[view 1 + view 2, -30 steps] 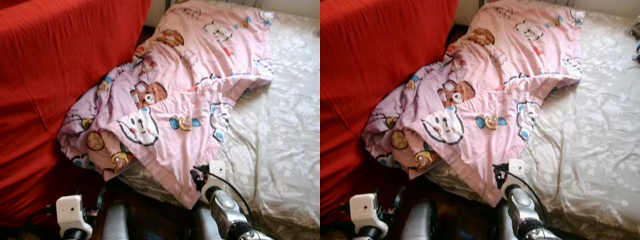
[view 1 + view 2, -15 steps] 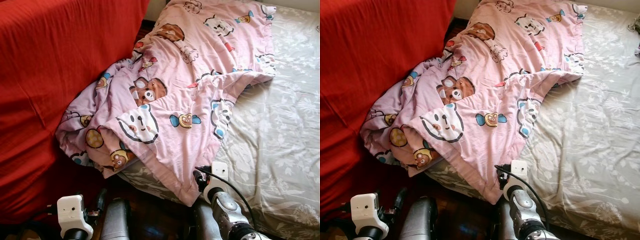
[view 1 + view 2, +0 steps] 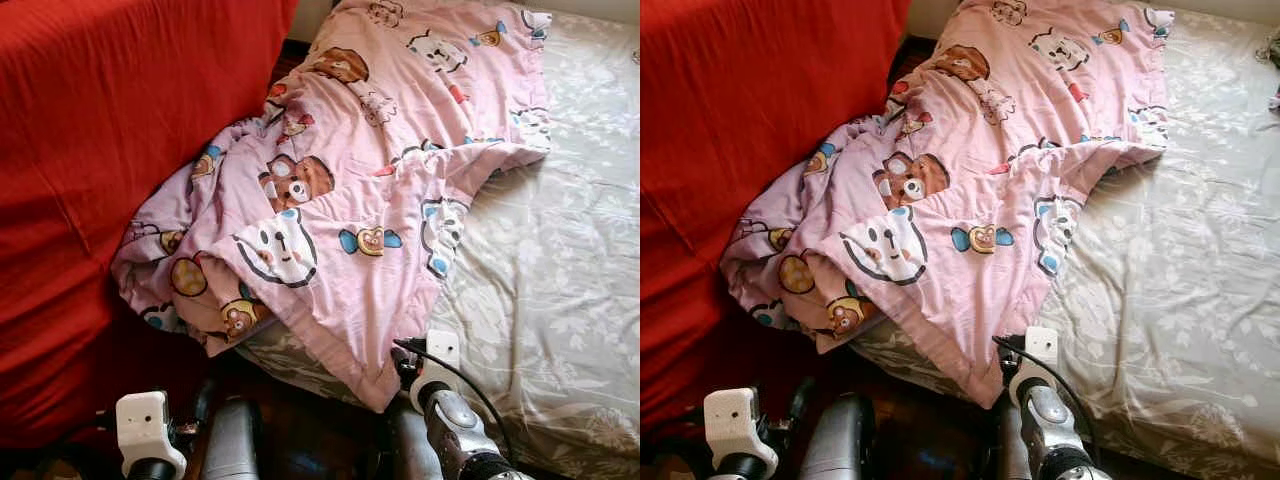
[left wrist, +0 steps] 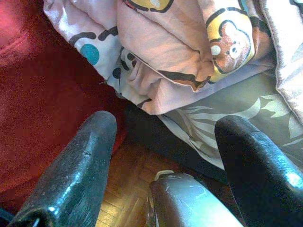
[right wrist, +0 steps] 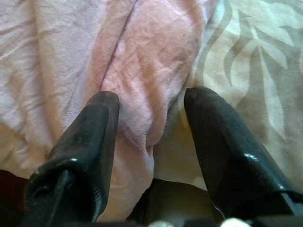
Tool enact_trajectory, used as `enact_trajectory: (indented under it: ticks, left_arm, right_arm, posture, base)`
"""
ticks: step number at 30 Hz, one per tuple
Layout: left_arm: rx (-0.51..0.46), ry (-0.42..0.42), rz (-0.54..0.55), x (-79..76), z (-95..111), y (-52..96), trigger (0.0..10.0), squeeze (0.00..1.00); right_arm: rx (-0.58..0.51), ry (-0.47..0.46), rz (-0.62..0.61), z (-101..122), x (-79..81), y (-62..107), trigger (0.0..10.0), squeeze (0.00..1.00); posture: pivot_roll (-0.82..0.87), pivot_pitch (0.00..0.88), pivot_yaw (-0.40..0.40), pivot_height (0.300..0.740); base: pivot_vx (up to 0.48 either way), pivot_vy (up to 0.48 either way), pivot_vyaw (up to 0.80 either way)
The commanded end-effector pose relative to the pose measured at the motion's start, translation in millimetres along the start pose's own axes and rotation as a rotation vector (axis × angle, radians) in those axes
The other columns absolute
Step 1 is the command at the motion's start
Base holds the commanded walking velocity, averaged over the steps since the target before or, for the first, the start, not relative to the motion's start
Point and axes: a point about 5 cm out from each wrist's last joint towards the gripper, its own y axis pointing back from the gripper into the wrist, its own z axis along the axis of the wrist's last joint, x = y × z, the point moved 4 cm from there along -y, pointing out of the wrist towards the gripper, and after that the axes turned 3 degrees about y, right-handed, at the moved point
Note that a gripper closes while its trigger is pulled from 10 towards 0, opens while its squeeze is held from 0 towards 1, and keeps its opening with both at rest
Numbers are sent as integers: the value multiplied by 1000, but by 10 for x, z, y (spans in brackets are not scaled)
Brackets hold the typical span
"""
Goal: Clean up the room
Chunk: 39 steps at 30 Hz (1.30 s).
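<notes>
Since a second ago your head camera has tipped a little, and your right arm has sunk lower at the foot of the picture, its white wrist block now just right of the blanket's near corner.

From the eye views, you see the pink cartoon blanket (image 3: 340,190) still crumpled, half on the bed (image 3: 560,260) and half spilling toward the red sofa cover (image 3: 110,150), one bunch hanging over the mattress edge above the wooden floor (image 4: 128,184). Judging by that, the tidying has barely begun: the blanket needs pulling up and spreading flat.

Your left wrist view shows the left gripper (image 4: 161,151) with its fingers (image 4: 80,165) spread wide and holding nothing, hovering high over the floor near the hanging bunch.

Your right wrist view shows the right gripper (image 5: 151,127) with its fingers (image 5: 90,137) parted, straddling the blanket's folded hem where it meets the grey leaf-print sheet (image 5: 255,61). They look close to the cloth but have not closed on it.
</notes>
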Motion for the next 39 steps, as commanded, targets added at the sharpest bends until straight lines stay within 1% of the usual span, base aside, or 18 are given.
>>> enact_trajectory:
  ticks: [1,5,9,14,20,22,24,25,27,29,32,36,38,39]
  left_arm:
    - [34,-23,6,40,-89,48,10000,0]
    - [36,-26,6,54,-107,54,10000,0]
    - [37,-27,6,61,-122,57,10000,0]
    - [40,-26,4,59,-130,72,10000,0]
    - [42,-27,6,57,-130,128,10000,0]
    - [43,-28,6,56,-131,150,10000,0]
    - [47,-28,5,48,-132,181,10000,0]
    - [52,-27,4,40,-135,214,10000,0]
    - [53,-26,4,37,-135,232,10000,0]
    - [58,-25,7,34,-141,280,10000,0]
    - [63,-25,9,33,-148,323,10000,0]
    - [66,-26,9,32,-154,343,10000,0]
    - [69,-27,10,32,-160,352,10000,0]
    - [73,-28,11,29,-165,357,10000,0]
  right_arm:
    - [43,-14,9,-126,8,28,10000,0]
    - [38,-29,58,-101,104,14,10000,0]
    - [44,-24,87,-96,156,9,10000,0]
    - [65,2,82,-133,146,14,10000,0]
    - [80,18,60,-165,97,22,10000,0]
    - [82,49,33,-170,54,25,10000,0]
    - [81,38,14,-170,18,27,10000,0]
    - [65,9,27,-146,34,24,10000,0]
    - [59,1,41,-133,55,21,10000,0]
    - [54,19,68,-113,107,13,10000,0]
    - [48,21,72,-89,122,5,10000,0]
    - [34,15,79,-53,130,-3,10000,0]
    - [15,5,95,0,157,-14,10000,0]
    - [7,2,106,28,172,-21,8000,0]
  posture:
    - [180,278,-60,606]
    - [183,282,-58,606]
    - [182,284,-57,606]
    - [185,292,-57,606]
    - [191,312,-56,606]
    - [193,321,-56,606]
    - [196,327,-56,606]
    - [201,337,-55,606]
    - [202,339,-55,606]
    - [207,354,-57,606]
    - [212,364,-56,606]
    - [216,367,-56,606]
    - [217,370,-56,606]
    - [214,371,-58,606]
  base:
    - [0,0,0]
    - [0,0,0]
    - [0,0,0]
    - [0,0,0]
    - [0,0,0]
    - [0,0,0]
    - [0,0,0]
    - [0,0,0]
    - [0,0,0]
    - [0,0,0]
    - [0,0,0]
    - [0,0,0]
    - [0,0,0]
    - [0,0,0]
